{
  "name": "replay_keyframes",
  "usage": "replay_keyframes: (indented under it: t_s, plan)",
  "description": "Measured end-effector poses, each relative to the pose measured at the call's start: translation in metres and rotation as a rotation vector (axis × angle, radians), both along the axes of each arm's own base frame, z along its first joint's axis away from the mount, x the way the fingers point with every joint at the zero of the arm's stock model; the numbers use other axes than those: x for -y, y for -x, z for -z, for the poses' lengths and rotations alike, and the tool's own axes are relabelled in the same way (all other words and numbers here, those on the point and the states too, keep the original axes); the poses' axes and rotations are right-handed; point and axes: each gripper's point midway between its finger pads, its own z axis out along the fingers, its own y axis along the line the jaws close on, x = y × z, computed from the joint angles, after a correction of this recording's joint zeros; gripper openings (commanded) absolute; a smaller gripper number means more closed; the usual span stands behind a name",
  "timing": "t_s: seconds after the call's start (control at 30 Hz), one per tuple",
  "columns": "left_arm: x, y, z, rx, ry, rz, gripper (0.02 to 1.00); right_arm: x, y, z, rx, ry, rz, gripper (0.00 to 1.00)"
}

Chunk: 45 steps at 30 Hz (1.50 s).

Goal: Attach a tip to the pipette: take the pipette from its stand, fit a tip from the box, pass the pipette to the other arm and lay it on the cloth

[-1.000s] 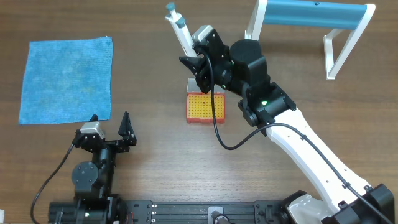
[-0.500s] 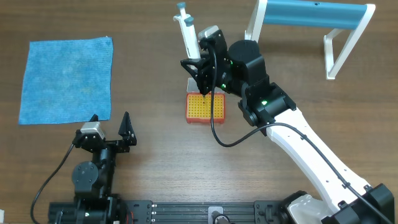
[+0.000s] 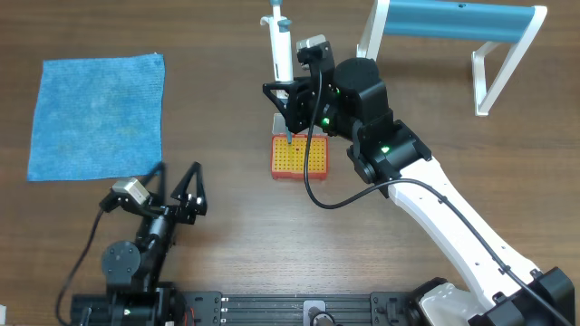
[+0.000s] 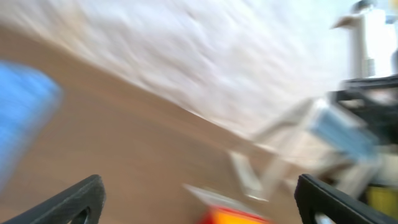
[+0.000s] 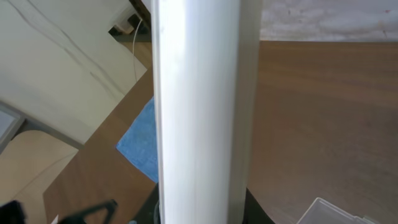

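Turning at the near edge of the brown wooden table (image 3: 227, 235), the left gripper (image 3: 178, 179) has lifted and swung toward the middle, its black fingers spread wide with nothing between them. In my judgement it is getting ready to receive the handover, though that step is some way off.

Farther out sits the small orange-and-yellow tip box (image 3: 299, 156). Over it, the right gripper (image 3: 290, 93) is clamped on the long white pipette with the blue plunger top (image 3: 280, 50). A second ago the pipette leaned away from the box; now it stands nearly upright, with its lower end in the air above the far edge of the box. That looks like alignment for pressing onto a tip. The flat blue woven cloth (image 3: 95, 113) lies well apart at the left, and the white-legged stand with the blue bar (image 3: 453, 18) is beyond, at the right.

The pipette's nose shows below the right gripper's fingers, but I cannot tell whether a tip is seated. In the right wrist view the white barrel blocks the nose. The left wrist view is smeared by motion.
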Motion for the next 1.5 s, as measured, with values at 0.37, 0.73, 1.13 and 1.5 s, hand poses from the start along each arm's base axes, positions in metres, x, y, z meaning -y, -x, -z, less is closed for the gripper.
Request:
replay_keyframes:
  t_s: [0.37, 0.73, 1.13, 1.5]
  plan:
    - [0.007, 0.004, -0.024, -0.068, 0.537, 0.076, 0.998, 0.0, 0.001, 0.001, -0.043, -0.024, 0.014, 0.08]
    - [0.003, -0.036, -0.056, -0.083, 0.612, 0.066, 0.998, -0.006, 0.009, 0.0, -0.056, -0.041, -0.043, 0.082]
    - [0.093, -0.136, -0.165, -0.056, 0.301, 0.747, 0.996, -0.01, 0.015, -0.002, -0.06, -0.054, -0.084, 0.08]
    - [0.134, -0.117, -0.166, 0.041, 0.104, 1.103, 0.996, -0.014, 0.035, -0.012, -0.083, -0.121, -0.251, 0.08]
